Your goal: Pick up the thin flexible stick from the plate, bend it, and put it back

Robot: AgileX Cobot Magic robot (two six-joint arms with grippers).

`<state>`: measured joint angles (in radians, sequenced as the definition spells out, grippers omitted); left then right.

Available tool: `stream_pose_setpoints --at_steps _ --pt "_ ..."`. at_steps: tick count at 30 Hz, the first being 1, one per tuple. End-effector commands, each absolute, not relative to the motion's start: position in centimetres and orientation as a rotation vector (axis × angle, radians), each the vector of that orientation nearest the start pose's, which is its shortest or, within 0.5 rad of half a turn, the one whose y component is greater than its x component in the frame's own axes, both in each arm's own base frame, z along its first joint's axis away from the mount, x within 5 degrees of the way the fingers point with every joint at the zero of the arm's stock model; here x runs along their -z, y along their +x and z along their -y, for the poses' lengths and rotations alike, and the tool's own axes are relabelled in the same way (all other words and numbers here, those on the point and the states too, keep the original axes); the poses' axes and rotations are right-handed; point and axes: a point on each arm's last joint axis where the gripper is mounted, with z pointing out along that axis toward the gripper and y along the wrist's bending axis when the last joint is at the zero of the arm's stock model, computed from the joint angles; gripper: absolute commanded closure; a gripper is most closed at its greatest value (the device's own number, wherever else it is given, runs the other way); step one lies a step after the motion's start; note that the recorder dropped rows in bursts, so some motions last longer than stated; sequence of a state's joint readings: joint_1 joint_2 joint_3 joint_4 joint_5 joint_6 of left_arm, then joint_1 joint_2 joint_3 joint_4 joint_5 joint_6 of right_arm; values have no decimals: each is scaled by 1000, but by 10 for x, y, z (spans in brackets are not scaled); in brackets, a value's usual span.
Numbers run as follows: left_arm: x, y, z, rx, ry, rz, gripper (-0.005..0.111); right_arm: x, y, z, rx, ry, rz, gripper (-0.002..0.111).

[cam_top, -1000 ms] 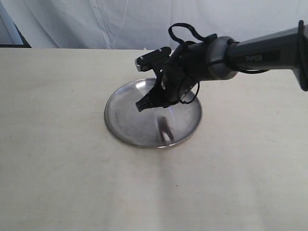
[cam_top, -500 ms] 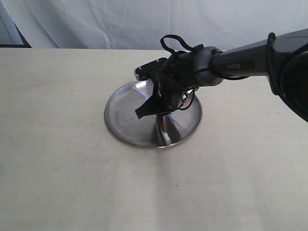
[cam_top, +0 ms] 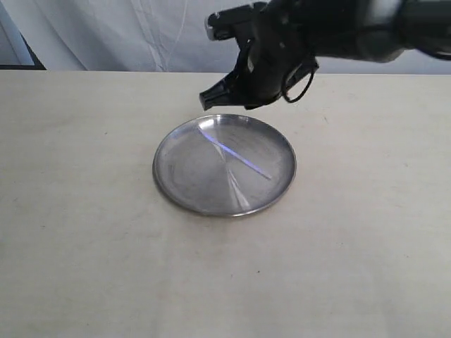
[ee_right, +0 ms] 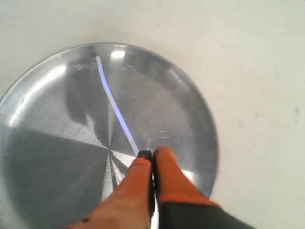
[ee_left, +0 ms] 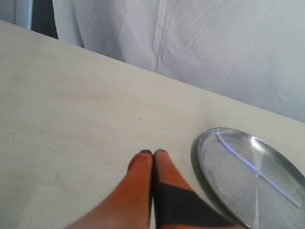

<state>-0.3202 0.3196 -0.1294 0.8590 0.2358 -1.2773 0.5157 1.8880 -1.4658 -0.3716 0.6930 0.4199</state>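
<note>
The plate is round, shiny steel and sits mid-table. The thin flexible stick lies flat in it as a bluish-white line running from the back-left rim toward the right. My right gripper hangs in the air above the plate's back edge, shut with nothing between its fingers. Its wrist view looks down on the stick and plate beyond the closed fingertips. My left gripper is shut and empty over bare table, beside the plate holding the stick. It is out of the exterior view.
A white cloth backdrop hangs behind the table's far edge. The beige tabletop surrounds the plate on all sides. The right arm's dark body reaches in from the upper right.
The right gripper has lifted off the plate and drawn back and up. The stick, earlier hidden under the gripper, now lies uncovered in the plate.
</note>
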Motion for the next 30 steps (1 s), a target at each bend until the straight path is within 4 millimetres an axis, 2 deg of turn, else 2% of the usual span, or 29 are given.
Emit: stream_pose_setpoints --at_steps 1,2,4,5,6,7,8,9,12,14,18,21,22,23,24,25,27,29,30 --pt "-220 83 10 364 -235 -1832 107 -299 337 -162 48 -363 -2419 109" --pt "-220 83 10 364 -235 -1832 107 -308 327 -157 32 -351 -2406 109" --pt "-220 83 10 364 -235 -1832 107 -336 286 -136 -20 -311 -2371 109" --pt "-220 83 10 364 -235 -1832 107 -354 254 -121 -60 -273 -2361 109" --pt "-220 83 10 364 -235 -1832 107 -362 239 -113 -73 -248 -2377 109" --pt "-220 83 10 364 -235 -1832 107 -376 210 -98 -97 -202 -2413 109" --pt "-220 83 10 364 -235 -1832 107 -380 200 -91 -85 -188 -2433 109" --pt "-220 83 10 364 -235 -1832 107 -393 179 -78 -90 -165 -2414 109" --pt "-220 83 10 364 -235 -1832 107 -417 146 -59 -145 -141 -2293 109" --pt "-220 83 10 364 -235 -1832 107 -426 133 -47 -99 -172 -2225 109" --pt "-220 83 10 364 -235 -1832 107 -438 91 -23 -161 -138 -2091 109" --pt "-220 83 10 365 -234 -1831 107 -419 72 -12 -208 -118 -1920 109" --pt "-220 83 10 365 -234 -1831 107 -397 70 -11 -205 -117 -1819 109" --pt "-220 83 10 365 -234 -1831 107 -387 71 -12 -209 -120 -1770 109" --pt "-220 83 10 365 -234 -1831 107 -353 74 -13 -197 -126 -1715 109" --pt "-220 83 10 365 -234 -1831 107 -332 77 -14 -188 -127 -1722 109" --pt "-220 83 10 365 -234 -1831 107 -264 78 -16 -204 -128 -1676 109" --pt "-220 83 10 365 -234 -1831 107 -229 72 -17 -227 -134 -1579 109" --pt "-220 83 10 365 -234 -1831 107 -218 69 -17 -232 -133 -1546 109"
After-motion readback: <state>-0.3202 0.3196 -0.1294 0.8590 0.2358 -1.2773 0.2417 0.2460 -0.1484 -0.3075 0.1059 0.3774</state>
